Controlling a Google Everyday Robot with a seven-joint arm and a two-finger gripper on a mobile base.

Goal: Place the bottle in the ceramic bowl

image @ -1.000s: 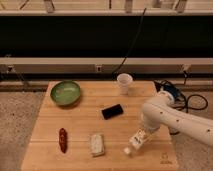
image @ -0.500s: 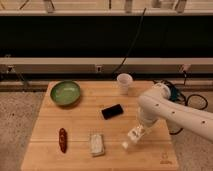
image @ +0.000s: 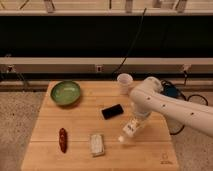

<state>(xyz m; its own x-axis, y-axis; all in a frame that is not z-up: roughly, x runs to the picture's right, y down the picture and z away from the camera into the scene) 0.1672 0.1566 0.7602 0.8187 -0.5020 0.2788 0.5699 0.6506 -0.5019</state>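
Note:
The small white bottle (image: 128,131) with a yellowish label hangs tilted, cap down to the left, over the right middle of the wooden table (image: 45,155). My gripper (image: 135,123) is at the end of the white arm that comes in from the right. It is shut on the bottle's upper end and holds it well above the wood. The green ceramic bowl (image: 66,93) sits empty at the table's far left corner, well away from the gripper.
A white paper cup (image: 124,83) stands at the back, right behind the arm. A black phone (image: 112,111) lies left of the gripper. A pale rectangular block (image: 97,144) and a red oblong item (image: 63,140) lie near the front.
The arm has swung left and toward the table's back, carrying the bottle with it. The other objects have not moved.

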